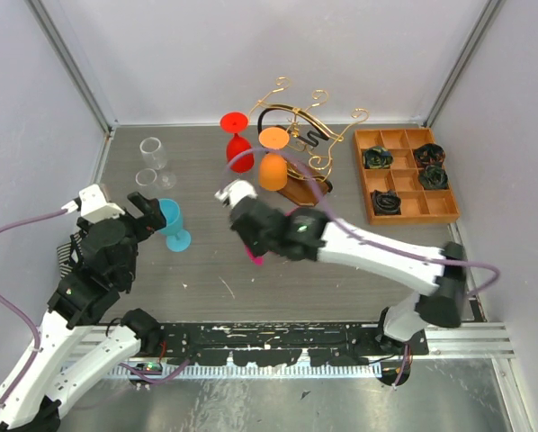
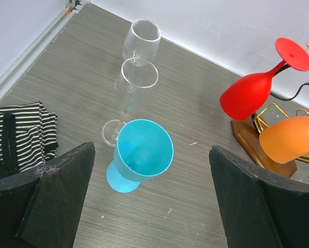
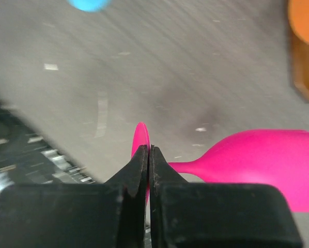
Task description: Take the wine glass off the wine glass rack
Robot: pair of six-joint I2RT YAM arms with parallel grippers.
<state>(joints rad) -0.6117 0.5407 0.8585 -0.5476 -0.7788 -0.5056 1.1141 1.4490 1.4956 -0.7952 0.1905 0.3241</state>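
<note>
The gold wire wine glass rack point(image 1: 316, 135) on its brown wooden base stands at the back centre, with a red glass point(image 1: 238, 153) and an orange glass point(image 1: 272, 169) hanging on it. My right gripper point(image 3: 148, 151) is shut on the foot of a pink wine glass point(image 3: 271, 163), held on its side over the table in front of the rack; it is mostly hidden under the arm in the top view point(image 1: 255, 257). My left gripper point(image 1: 143, 209) is open and empty just left of a blue goblet point(image 1: 173, 223).
Two clear glasses point(image 1: 154, 160) stand at the back left. An orange-brown compartment tray point(image 1: 404, 175) with dark items sits at the right. A striped cloth point(image 2: 20, 126) lies by the left arm. Walls close in on three sides.
</note>
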